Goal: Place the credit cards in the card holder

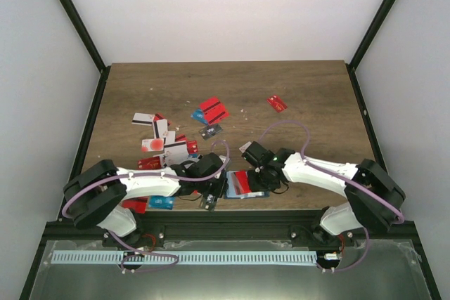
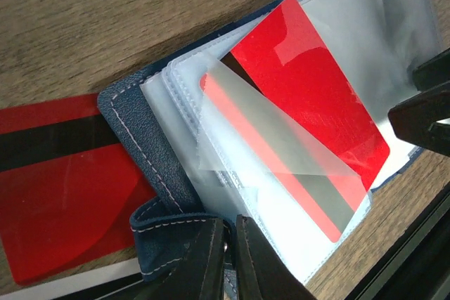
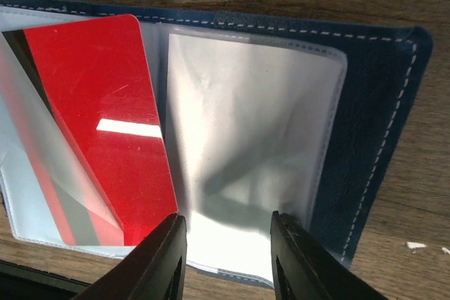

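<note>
The card holder [image 2: 137,121] lies open at the near table edge, navy with clear sleeves; it also shows in the top view [image 1: 254,193] and the right wrist view [image 3: 380,138]. A red credit card [image 2: 302,89] sits partly in a clear sleeve, one flap lying over its corner; it also shows in the right wrist view [image 3: 98,117]. My left gripper [image 2: 229,247] is shut on the holder's navy tab edge. My right gripper [image 3: 226,251] is open and empty, its jaws standing either side of the holder's right-hand sleeve. Its fingers [image 2: 425,117] show in the left wrist view.
Another red card with a black stripe [image 2: 56,173] lies partly under the holder. Several red, white, blue and grey cards [image 1: 169,138] are scattered behind the left arm, with red ones further back [image 1: 213,110] [image 1: 277,103]. A light-blue card [image 1: 160,202] lies at the table's front edge.
</note>
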Controlling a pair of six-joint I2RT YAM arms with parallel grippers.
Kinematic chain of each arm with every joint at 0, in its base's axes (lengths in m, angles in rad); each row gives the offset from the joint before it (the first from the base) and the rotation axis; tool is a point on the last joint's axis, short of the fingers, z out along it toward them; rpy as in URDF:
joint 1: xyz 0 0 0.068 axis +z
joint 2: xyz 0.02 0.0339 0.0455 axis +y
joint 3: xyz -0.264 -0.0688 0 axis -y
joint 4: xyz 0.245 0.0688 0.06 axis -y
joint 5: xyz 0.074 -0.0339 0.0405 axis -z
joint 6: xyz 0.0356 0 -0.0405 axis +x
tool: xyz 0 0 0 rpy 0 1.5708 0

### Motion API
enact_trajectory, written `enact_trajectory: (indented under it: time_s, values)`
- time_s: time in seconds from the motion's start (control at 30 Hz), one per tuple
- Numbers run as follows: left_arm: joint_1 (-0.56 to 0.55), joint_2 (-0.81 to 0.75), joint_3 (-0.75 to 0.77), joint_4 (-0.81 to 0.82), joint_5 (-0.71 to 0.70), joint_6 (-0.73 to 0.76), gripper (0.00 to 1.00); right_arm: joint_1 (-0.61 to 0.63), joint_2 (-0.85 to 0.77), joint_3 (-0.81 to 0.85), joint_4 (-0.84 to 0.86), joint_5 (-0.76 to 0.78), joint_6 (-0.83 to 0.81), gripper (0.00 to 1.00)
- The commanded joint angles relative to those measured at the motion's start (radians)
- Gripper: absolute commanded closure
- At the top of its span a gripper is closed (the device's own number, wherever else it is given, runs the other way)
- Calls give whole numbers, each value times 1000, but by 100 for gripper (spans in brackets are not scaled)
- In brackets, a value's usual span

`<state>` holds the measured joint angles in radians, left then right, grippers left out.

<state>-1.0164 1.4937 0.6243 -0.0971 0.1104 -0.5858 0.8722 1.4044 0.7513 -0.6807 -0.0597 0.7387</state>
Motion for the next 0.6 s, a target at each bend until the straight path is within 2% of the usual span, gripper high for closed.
enact_trajectory:
  time_s: [0.0, 0.13, 0.57]
  values:
    - [-4, 38, 6, 18, 3, 12, 93, 7, 22, 31, -8, 36, -13, 65]
    - [-4, 43, 3, -4, -36, 2, 94, 7, 46, 19, 19, 19, -24, 66]
    - [-4, 77, -27, 20, -37, -13, 96, 8, 77, 16, 80, -44, -59, 67]
